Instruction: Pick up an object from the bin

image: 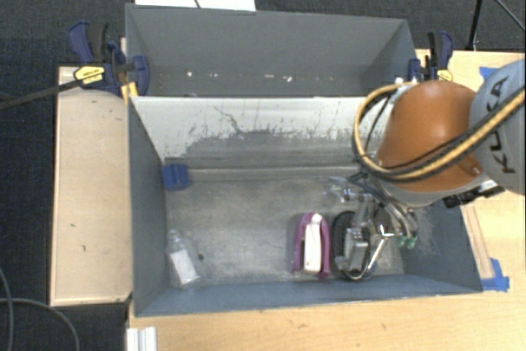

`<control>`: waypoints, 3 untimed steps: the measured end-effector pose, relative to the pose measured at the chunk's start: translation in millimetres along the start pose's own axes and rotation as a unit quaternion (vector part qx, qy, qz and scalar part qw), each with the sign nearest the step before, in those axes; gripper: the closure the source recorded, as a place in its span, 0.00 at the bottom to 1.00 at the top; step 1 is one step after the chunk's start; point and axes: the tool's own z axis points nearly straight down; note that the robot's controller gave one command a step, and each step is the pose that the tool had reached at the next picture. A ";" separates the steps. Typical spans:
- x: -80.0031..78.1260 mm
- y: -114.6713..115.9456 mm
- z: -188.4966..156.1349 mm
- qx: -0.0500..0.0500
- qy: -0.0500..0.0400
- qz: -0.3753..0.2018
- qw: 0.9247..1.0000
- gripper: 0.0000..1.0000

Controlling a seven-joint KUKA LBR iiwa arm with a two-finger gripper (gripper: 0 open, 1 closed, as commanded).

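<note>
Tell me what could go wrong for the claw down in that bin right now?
1. The claw is low in the near right corner of the grey metal bin, so it might bump the front wall.
2. The purple and white plastic object lies right beside a black looped object. The claw may snag both or shove one aside.

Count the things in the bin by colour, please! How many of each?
Blue: 1, small block on the left side.
Clear: 1, small see-through thing in the near left corner.
Purple and white: 1, oblong thing beside the tool.
Black: 1, looped thing beside the purple and white one.
Total: 4.
</note>
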 end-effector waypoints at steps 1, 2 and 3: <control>-61.2 -58.6 95.4 0.000 0.000 -0.101 0.995 0.00; -63.9 -57.2 92.9 0.000 -0.007 -0.100 0.995 1.00; -64.8 -57.4 92.4 0.001 -0.008 -0.099 0.995 0.00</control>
